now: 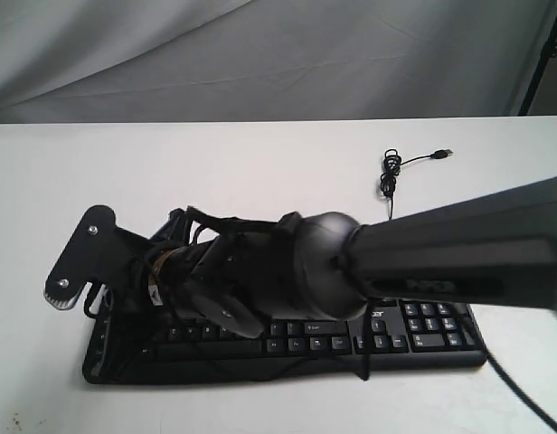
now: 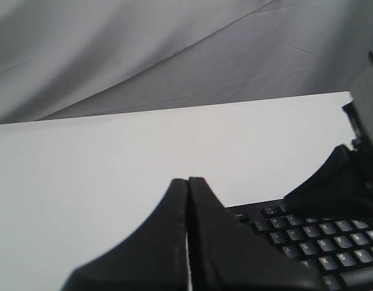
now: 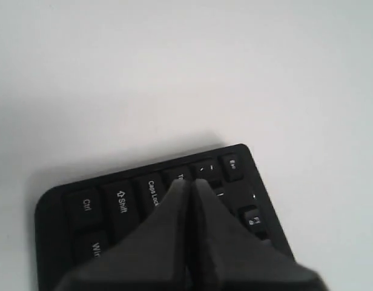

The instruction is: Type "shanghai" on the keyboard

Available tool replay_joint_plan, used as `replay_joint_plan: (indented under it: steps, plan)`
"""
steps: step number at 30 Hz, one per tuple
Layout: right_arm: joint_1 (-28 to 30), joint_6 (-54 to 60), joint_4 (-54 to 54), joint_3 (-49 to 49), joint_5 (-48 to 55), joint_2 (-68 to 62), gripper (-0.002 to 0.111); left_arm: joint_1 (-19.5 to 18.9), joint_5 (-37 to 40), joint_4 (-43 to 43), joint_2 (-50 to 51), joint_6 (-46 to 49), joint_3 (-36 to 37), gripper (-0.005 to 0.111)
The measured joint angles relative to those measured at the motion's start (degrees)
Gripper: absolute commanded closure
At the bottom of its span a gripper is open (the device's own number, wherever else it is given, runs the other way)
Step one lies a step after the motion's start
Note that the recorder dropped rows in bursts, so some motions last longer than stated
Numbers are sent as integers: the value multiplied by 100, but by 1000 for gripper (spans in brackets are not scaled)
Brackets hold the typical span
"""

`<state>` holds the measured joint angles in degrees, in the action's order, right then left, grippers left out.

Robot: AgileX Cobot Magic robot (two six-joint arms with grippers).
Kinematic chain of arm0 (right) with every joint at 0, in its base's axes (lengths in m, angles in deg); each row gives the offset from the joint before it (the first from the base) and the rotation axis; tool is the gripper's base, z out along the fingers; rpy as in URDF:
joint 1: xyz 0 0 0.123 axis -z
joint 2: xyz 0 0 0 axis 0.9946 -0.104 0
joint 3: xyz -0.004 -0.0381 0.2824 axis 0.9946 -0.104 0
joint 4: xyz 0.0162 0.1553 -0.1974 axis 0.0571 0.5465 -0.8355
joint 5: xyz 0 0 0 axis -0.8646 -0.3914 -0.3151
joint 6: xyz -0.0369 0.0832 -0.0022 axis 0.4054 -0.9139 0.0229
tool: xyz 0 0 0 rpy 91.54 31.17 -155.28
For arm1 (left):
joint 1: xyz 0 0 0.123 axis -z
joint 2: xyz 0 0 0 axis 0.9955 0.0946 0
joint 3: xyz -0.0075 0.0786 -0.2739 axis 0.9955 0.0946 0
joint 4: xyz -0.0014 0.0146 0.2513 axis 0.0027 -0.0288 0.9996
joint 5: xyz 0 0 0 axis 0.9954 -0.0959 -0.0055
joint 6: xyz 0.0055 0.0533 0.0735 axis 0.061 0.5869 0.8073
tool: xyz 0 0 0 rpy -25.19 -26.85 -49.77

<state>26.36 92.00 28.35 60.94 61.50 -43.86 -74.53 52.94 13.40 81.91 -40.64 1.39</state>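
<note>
The wide black plastic keyboard with white-lettered keys is seen lying flat on the plain white surface, toward the bottom of the exterior view. Its thin black cable is bunched well apart behind it, the plug left free. The bulky black right arm is stretched across from the right over most of the keys, so that little more than the number pad and lower rows can be made out. In the right wrist view the right tool is shown with its two dark fingers pressed together into a single point and nothing held. It is poised over the left end of the board, its tip covering part of the Tab key beside Caps Lock; whether a key is being touched cannot be told. The left tool, likewise closed on nothing, is held above bare surface just beyond the keyboard corner where Esc sits, and is not judged to be engaged in the typing

The step in hand is judged to be the seeking of a letter at the left of the board, most likely "s" or "a", both set on the Caps Lock row. How many letters of "shanghai" have been entered cannot be read, no screen being in view. For the next move, the closed tip would need to be shifted off Tab to the next row and a little toward the middle. It would then be centred over one keycap only, pressed straight down and lifted, care being taken that Caps Lock is not caught
</note>
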Motion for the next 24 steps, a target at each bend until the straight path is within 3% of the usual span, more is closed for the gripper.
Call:
replay_joint_plan:
  steps: [12, 24]
  plan:
    - [683, -290, 295, -1967, 37, 1340, 108, 0, 0, 0, 0, 0, 0, 107]
    - [684, -290, 332, -2164, -744, 801, 108, 0, 0, 0, 0, 0, 0, 107]
